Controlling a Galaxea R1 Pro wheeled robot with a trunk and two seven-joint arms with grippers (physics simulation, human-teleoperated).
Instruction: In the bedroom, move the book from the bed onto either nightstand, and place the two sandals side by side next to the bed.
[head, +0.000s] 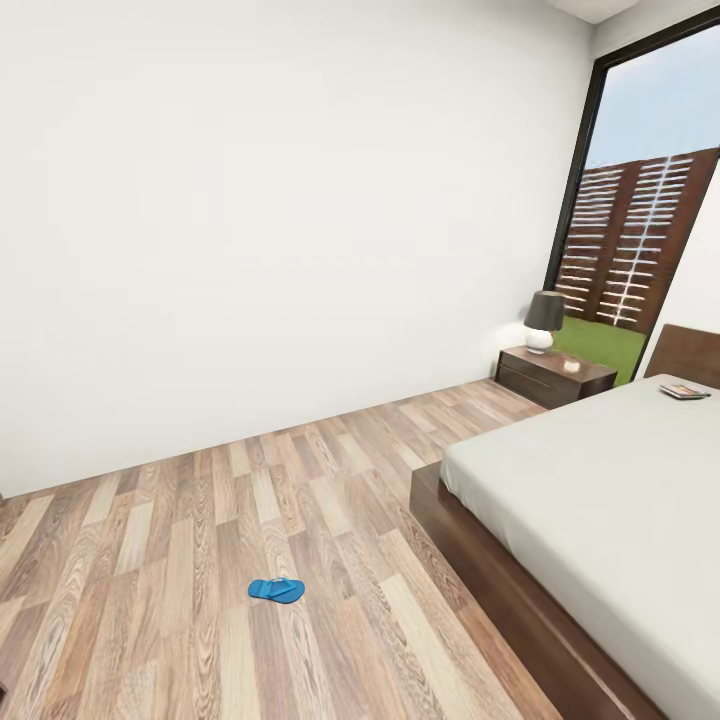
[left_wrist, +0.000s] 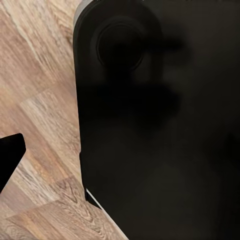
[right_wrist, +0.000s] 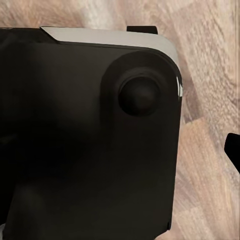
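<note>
The bed (head: 600, 490) fills the right side of the head view, with an off-white mattress on a dark wood frame. The book (head: 684, 391) lies on the mattress near the headboard. A dark brown nightstand (head: 553, 375) stands against the wall beyond the bed. One blue sandal (head: 275, 590) lies flat on the plank floor, left of the bed's foot corner. In the left wrist view a dark fingertip (left_wrist: 9, 157) shows at the frame edge over the floor. The right wrist view likewise catches one fingertip (right_wrist: 233, 150). I cannot tell how the jaws of either gripper stand.
A lamp (head: 543, 320) with a dark shade and a small pale object sit on the nightstand. A tall black-framed window (head: 640, 240) shows grass and a slatted fence. A plain white wall runs along the left. The robot's black body (left_wrist: 160, 130) blocks much of both wrist views.
</note>
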